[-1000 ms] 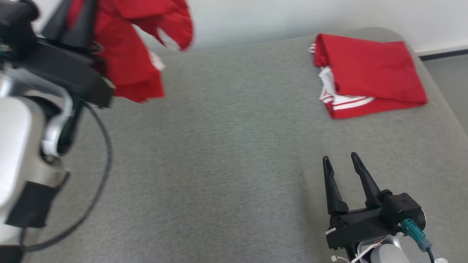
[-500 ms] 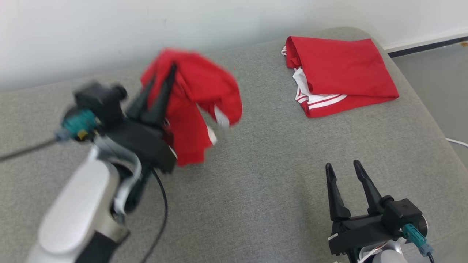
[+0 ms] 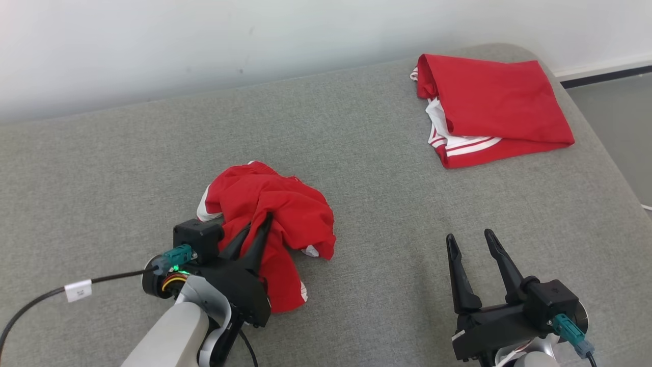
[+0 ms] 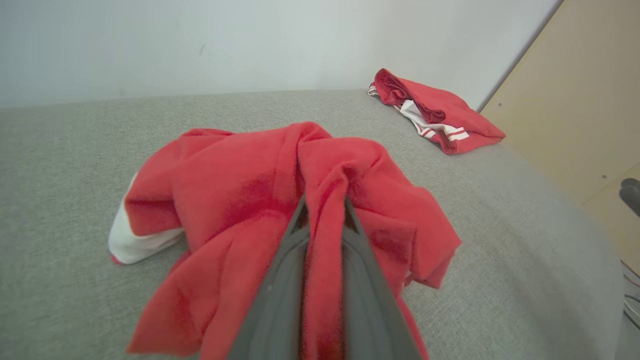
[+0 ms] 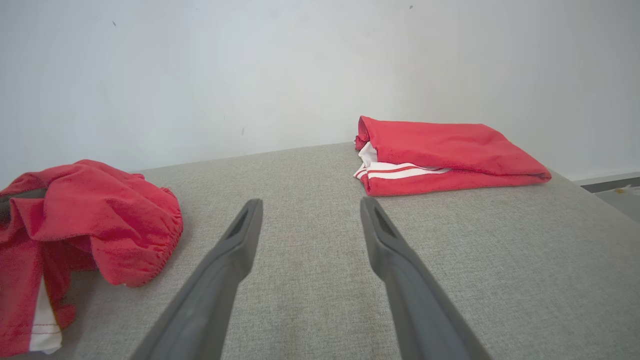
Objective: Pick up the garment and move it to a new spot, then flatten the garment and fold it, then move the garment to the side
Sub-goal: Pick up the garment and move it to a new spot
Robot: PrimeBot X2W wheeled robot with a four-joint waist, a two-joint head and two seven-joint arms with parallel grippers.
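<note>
A crumpled red garment [image 3: 285, 204] with white trim lies in a heap on the grey padded surface [image 3: 356, 153], left of centre. My left gripper [image 3: 259, 222] is low over its near side, shut on a fold of the red cloth. In the left wrist view the cloth of the garment [image 4: 225, 185] runs down between the two fingers of the left gripper [image 4: 324, 200]. My right gripper [image 3: 468, 235] stands open at the lower right, apart from the cloth, with nothing between its fingers. The right wrist view shows the right gripper [image 5: 311, 201] open and the garment [image 5: 100, 210] at its left.
A second red garment [image 3: 494, 102], folded, with white stripes, lies at the far right corner of the surface, also visible as the folded garment [image 5: 440, 145]. A white wall backs the surface. Floor [image 3: 616, 122] drops off at the right. A black cable [image 3: 76, 290] trails from my left wrist.
My left gripper has come down from high at the left with the garment, which now rests on the surface. The head camera has shifted. The right gripper has kept its pose.
</note>
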